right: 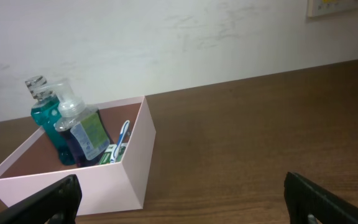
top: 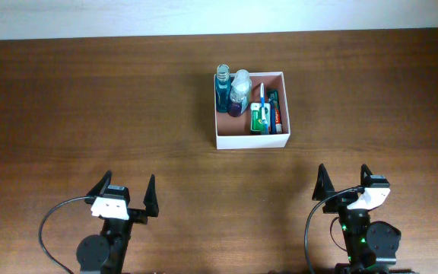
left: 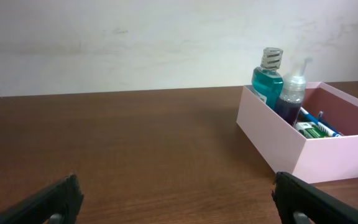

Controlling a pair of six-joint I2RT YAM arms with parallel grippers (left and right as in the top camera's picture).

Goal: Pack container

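The container point(top: 251, 140) is a square white box with a pinkish-brown inside, standing at the table's middle back. Inside it stand a teal bottle point(top: 223, 87) and a clear pump bottle point(top: 239, 93), with a green packet point(top: 259, 118), a toothbrush point(top: 263, 103) and a dark tube point(top: 274, 106) lying beside them. The left wrist view shows the container point(left: 278, 143) to the right, and the right wrist view shows the container point(right: 135, 168) to the left. My left gripper point(top: 124, 192) and right gripper point(top: 344, 181) sit near the front edge, both open and empty, well short of the box.
Brown wooden table point(top: 90, 114) all around the box. A pale wall point(left: 135, 43) runs along the far edge. Black cables point(top: 48, 228) loop beside each arm base at the front.
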